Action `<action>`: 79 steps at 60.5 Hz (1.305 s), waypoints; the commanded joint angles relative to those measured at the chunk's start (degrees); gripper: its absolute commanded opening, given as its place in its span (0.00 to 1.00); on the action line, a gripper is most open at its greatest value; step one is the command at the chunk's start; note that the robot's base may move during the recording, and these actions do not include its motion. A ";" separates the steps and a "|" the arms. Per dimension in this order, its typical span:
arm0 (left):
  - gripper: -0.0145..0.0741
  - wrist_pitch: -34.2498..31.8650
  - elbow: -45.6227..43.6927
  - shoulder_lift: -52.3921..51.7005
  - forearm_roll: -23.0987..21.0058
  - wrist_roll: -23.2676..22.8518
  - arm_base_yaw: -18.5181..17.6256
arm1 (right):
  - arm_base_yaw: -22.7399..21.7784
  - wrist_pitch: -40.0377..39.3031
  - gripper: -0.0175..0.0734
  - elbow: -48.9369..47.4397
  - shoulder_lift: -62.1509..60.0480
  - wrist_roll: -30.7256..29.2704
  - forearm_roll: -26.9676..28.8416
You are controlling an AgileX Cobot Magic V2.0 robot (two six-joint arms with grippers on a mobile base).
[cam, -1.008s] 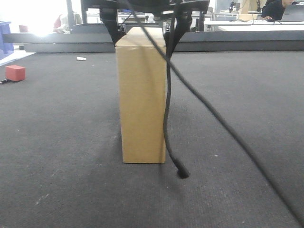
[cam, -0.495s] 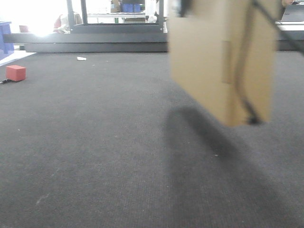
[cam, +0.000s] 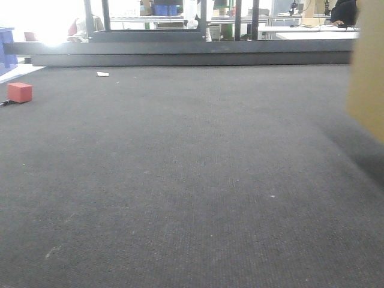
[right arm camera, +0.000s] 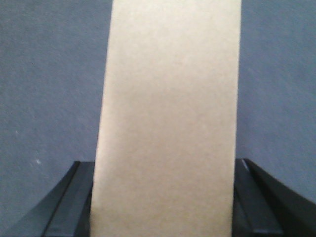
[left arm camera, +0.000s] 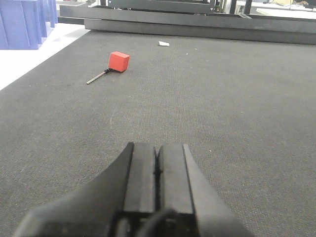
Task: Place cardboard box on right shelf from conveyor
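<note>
The tan cardboard box [right arm camera: 168,118] fills the middle of the right wrist view, held between the black fingers of my right gripper [right arm camera: 164,166], which is shut on its two sides. In the front view only a blurred strip of the cardboard box [cam: 367,72] shows at the right edge, lifted off the dark grey conveyor [cam: 180,180]; the right gripper itself is hidden there. My left gripper [left arm camera: 158,148] hovers low over the conveyor [left arm camera: 222,98], shut with nothing between its fingers. The right shelf is out of view.
A small red block [cam: 20,92] lies at the far left of the belt, with a thin rod beside the red block [left arm camera: 119,61]. A white scrap [cam: 103,74] lies near the dark rail [cam: 180,51] at the back. Blue bins [left arm camera: 24,22] stand beyond the left edge.
The box stood upright on the belt a second ago. It has been lifted and carried right, and is now almost out of the front view. The dangling cable has left that view too.
</note>
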 commanded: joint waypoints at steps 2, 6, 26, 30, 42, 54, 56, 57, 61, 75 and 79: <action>0.03 -4.94 0.36 -0.73 -0.34 0.02 -0.13 | -0.65 -5.72 0.40 4.36 -10.07 -1.19 -0.49; 0.03 -4.94 0.36 -0.73 -0.34 0.02 -0.13 | -0.59 -6.29 0.40 7.11 -15.54 -1.21 -0.44; 0.03 -4.94 0.36 -0.73 -0.34 0.02 -0.13 | -0.59 -8.05 0.40 9.82 -38.81 -1.71 -0.44; 0.03 -4.94 0.36 -0.73 -0.34 0.02 -0.13 | -0.59 -9.29 0.40 9.76 -42.15 -1.71 -0.44; 0.03 -4.94 0.36 -0.73 -0.34 0.02 -0.13 | -0.59 -14.13 0.40 9.76 -48.57 -1.71 -0.44; 0.03 -4.94 0.36 -0.73 -0.34 0.02 -0.13 | -0.59 -16.35 0.40 9.96 -49.18 -1.71 -0.44; 0.03 -4.94 0.36 -0.73 -0.34 0.02 -0.13 | -0.59 -16.35 0.40 10.05 -49.18 -1.71 -0.44; 0.03 -4.94 0.36 -0.73 -0.34 0.02 -0.13 | -0.59 -16.35 0.40 10.05 -49.18 -1.71 -0.44; 0.03 -4.94 0.36 -0.73 -0.34 0.02 -0.13 | -0.59 -16.35 0.40 10.13 -49.18 -1.71 -0.44; 0.03 -4.94 0.36 -0.73 -0.34 0.02 -0.13 | -0.59 -16.35 0.40 10.13 -49.18 -1.71 -0.44; 0.03 -4.94 0.36 -0.73 -0.34 0.02 -0.13 | -0.59 -16.35 0.40 10.13 -49.18 -1.71 -0.44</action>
